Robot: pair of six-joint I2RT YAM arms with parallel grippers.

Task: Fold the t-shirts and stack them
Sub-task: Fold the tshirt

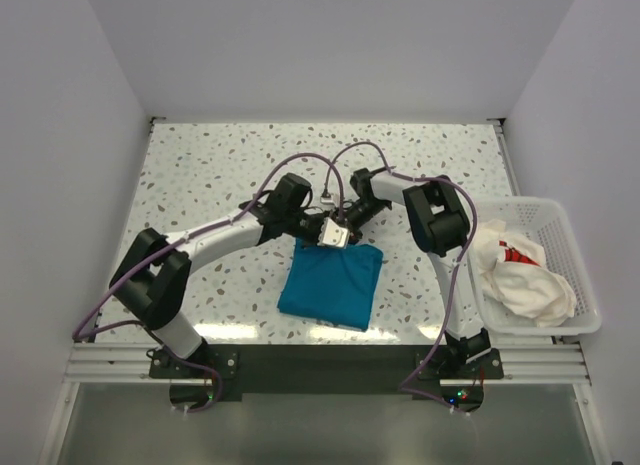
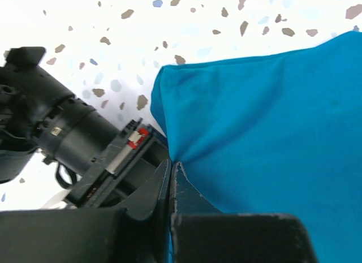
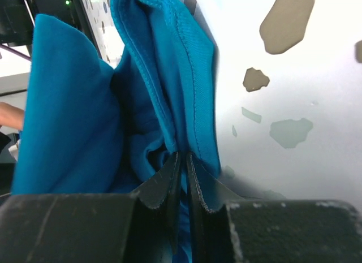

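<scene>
Where it lies folded, teal t-shirt squarish, smooth; far edge bunched

Teal t-shirt folded; white t-shirt crumpled

L arm and R arm are reaching fwd and angling inward, wrists nearly touching. L gripper is sitting fully closed, prob. nipping the teal shirt edge. R gripper is pinching a fold of the same shirt.
</scene>
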